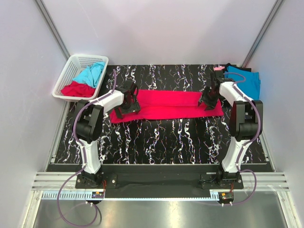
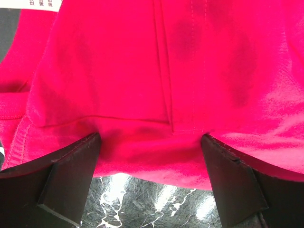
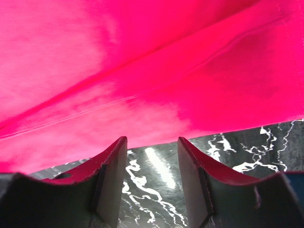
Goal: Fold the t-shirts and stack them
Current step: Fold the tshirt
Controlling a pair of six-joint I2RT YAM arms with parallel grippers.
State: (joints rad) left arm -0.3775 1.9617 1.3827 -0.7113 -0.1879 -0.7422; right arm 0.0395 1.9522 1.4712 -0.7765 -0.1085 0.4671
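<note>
In the view from above, a long red shirt (image 1: pixel 166 105) lies flat across the middle of the black table (image 1: pixel 156 137) with white swirls. It is folded into a thin strip that goes from left to right. The left gripper (image 1: pixel 128 110) is down on the left end of the strip, and the right gripper (image 1: pixel 208 103) is down on the right end. At the far left corner sits a white basket (image 1: pixel 71 66) with a crumpled blue shirt (image 1: pixel 91 73) and a crumpled red shirt (image 1: pixel 76 89) inside. At the far right side lies a folded blue shirt (image 1: pixel 246 83), with a bit of black cloth (image 1: pixel 233 67) and a bit of pink cloth (image 1: pixel 218 69) showing at its far edge. In the left wrist view, the left gripper (image 2: pixel 151 142) is spread wide. Its two dark fingers (image 2: pixel 66 185) stand far apart, and the near edge of the long red shirt (image 2: pixel 142 71) runs across the gap between their tips. The cloth is not squeezed. The table (image 2: pixel 142 204) shows just under that edge. In the right wrist view, the right gripper (image 3: pixel 152 142) is partly spread, with a smaller gap between its fingers (image 3: pixel 109 180). Only the table (image 3: pixel 156 180) shows in the gap. The edge of the long red shirt (image 3: pixel 142 71) lies just past the tips, and nothing is held.
</note>
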